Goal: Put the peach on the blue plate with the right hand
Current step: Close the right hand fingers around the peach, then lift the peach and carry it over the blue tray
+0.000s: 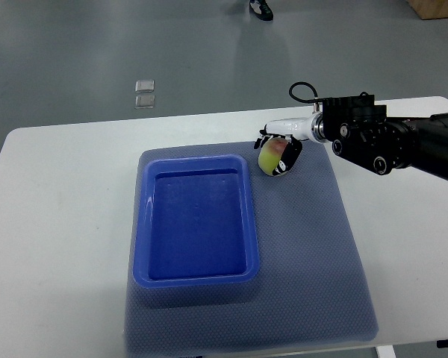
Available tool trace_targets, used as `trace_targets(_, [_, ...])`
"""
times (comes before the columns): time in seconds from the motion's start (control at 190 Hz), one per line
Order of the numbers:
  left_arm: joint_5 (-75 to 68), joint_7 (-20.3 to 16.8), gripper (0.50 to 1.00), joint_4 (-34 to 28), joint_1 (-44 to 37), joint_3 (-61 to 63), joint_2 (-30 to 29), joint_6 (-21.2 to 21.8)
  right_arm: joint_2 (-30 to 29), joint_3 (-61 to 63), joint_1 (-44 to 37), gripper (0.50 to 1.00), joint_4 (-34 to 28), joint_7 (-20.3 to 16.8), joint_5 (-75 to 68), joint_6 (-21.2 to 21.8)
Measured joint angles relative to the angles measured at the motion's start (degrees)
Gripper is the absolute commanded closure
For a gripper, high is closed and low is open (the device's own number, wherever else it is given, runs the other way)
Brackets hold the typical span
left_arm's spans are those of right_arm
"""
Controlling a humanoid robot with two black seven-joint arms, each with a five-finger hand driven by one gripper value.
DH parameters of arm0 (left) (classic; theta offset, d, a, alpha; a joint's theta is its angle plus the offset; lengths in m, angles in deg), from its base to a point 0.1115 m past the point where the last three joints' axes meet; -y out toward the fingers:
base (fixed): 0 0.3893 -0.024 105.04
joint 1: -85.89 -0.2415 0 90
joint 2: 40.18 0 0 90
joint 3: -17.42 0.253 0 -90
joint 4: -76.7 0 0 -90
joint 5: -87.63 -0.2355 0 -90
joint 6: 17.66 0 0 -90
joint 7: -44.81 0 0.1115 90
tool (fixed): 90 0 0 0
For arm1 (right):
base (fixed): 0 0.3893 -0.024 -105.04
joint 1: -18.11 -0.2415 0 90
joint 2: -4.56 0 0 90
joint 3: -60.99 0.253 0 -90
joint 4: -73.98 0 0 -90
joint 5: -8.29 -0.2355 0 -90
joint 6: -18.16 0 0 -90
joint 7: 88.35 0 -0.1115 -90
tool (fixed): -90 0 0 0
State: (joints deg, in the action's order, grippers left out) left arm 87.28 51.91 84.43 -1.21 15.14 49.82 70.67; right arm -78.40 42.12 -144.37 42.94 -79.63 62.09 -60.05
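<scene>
The peach (271, 156), yellow-green with a pink blush, is in my right hand (278, 151) at the far right corner of the blue plate (196, 220). The fingers are curled around the peach. It sits just off the plate's rim, over the grey mat; I cannot tell whether it touches the mat. The plate is a rectangular blue tray with raised walls and nothing in it. My right arm (388, 142) comes in from the right edge. The left arm does not show.
A grey-blue mat (321, 253) lies under the plate on a white table (60, 224). Two small clear squares (145, 93) lie on the floor beyond the table. A shoe (261, 9) shows at the top edge.
</scene>
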Motion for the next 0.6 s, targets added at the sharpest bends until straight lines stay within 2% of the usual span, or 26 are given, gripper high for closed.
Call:
trace_targets(0.005, [0.00,0.00,0.500,0.00,0.00,0.00,0.00,0.00,-0.02,0.00,0.01,0.838,0.02,-0.02,0.01,-0.02])
trace_targets(0.011, [0.00,0.00,0.500,0.00,0.00,0.00,0.00,0.00,-0.04,0.00,0.01,0.860,0.03,-0.05,0.01,-0.04])
trace_targets(0.063, [0.00,0.00,0.500,0.01,0.00,0.00,0.00,0.00,-0.20,-0.02,0.03,0.881,0.15,-0.22,0.05,-0.24])
trace_targets(0.406, [0.00,-0.01,0.500,-0.04,0.02,0.07,0.00,0.00,-0.34,1.16,-4.68,0.885,-0.65,-0.11,-0.90,-0.54])
trace_targets(0.602, [0.00,0.00,0.500,-0.09,-0.02,0.10,0.00,0.05,-0.38,1.21,-9.43,0.885,-8.19,0.16,-1.09,-0.37])
